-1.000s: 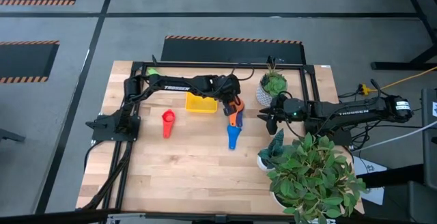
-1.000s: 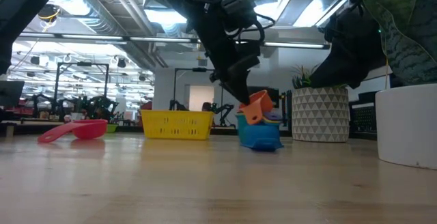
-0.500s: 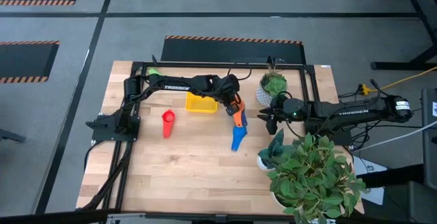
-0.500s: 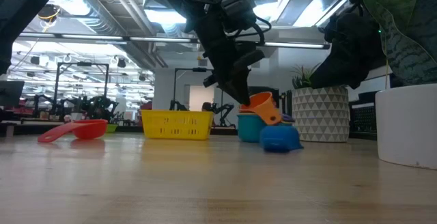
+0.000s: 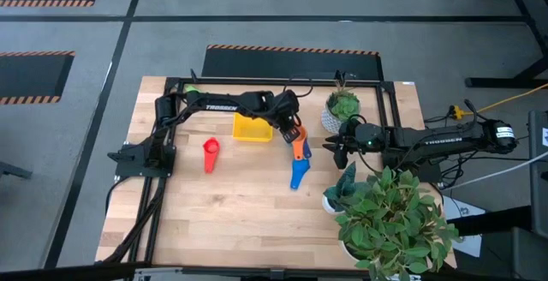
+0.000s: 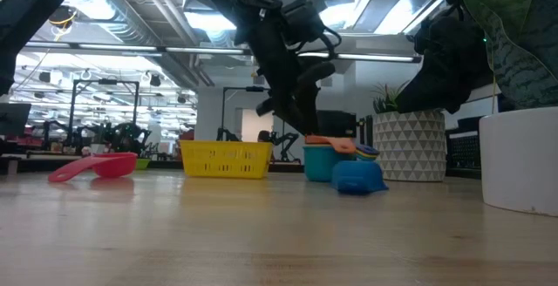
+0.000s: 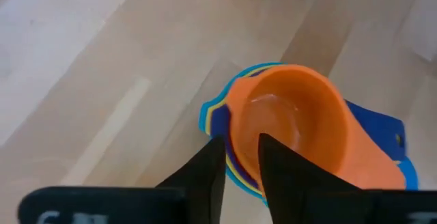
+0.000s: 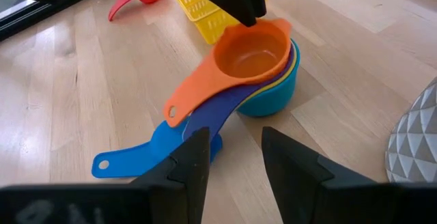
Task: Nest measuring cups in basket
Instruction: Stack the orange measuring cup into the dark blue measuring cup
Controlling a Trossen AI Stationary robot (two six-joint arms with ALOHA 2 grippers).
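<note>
Wooden tabletop fills my overhead picture, with grey floor around it. I take the yellow basket as my landmark. Just to its right sits the stack of measuring cups, the orange cup on top and a blue handle trailing away from the basket toward the table's near edge. The left gripper hangs between the basket and that stack, at the stack's basket-side rim. The red cup lies alone on the basket's other side, well apart from it. The right gripper waits beyond the stack, beside the white patterned pot.

From table height, the basket stands on the wood; right of it the stack rests flat, and the left gripper comes down onto its top. The red cup lies far to the basket's left.

My left wrist camera looks straight into the orange cup, nested in blue cups. The two dark fingers stand nearly together with only a slim gap, just over the cup's rim; I see nothing pinched between them.

My right wrist camera shows the stack a short way from the basket, the left gripper at the orange rim. My own right fingers are spread apart, holding nothing.
</note>
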